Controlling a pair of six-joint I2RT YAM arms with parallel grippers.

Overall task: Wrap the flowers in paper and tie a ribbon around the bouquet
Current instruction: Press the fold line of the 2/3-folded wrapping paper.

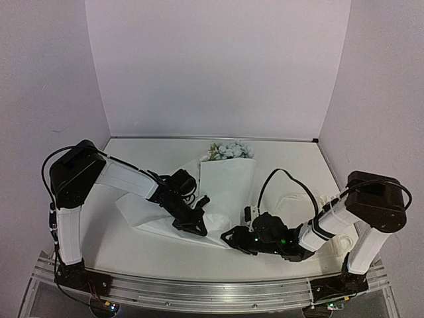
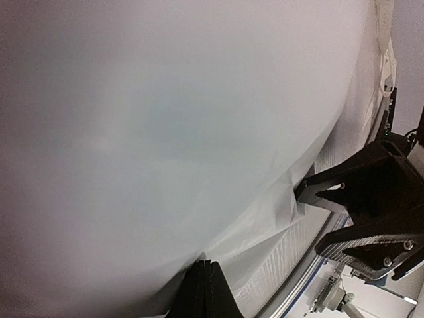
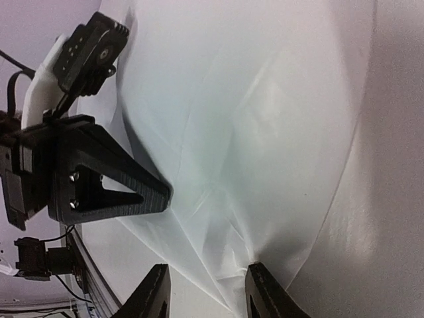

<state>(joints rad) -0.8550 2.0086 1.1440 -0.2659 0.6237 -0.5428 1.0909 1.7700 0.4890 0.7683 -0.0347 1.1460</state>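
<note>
The paper (image 1: 228,189) lies spread across the middle of the surface (image 1: 132,248). One part is folded into an upright panel and a wide flap spreads out flat toward the left arm. The flowers (image 1: 230,151) lie at the far end of the sheet. Their pale blue and white blooms poke out past its top edge, and the stems are hidden under the fold.

The left claw (image 1: 193,226) sits low at the near left edge of the sheet. In its own wrist view the two fingers (image 2: 205,285) are pressed flat together, with the paper's edge running straight into their tips. Creases fan out from that spot, so it is clamped on a thin bit of paper.

The right claw (image 1: 233,237) is just beside it, at the near corner of the sheet, with its wrist lying close to the surface. Its fingers (image 3: 156,295) stand apart. A creased corner of the paper hangs down into the gap between them and brushes the inner face of one finger. The other finger is clear of the paper, so it is not gripping yet.

Between the two claws the paper's edge is pulled into a fairly taut line. A black cable loops up over the surface behind the right wrist
</note>
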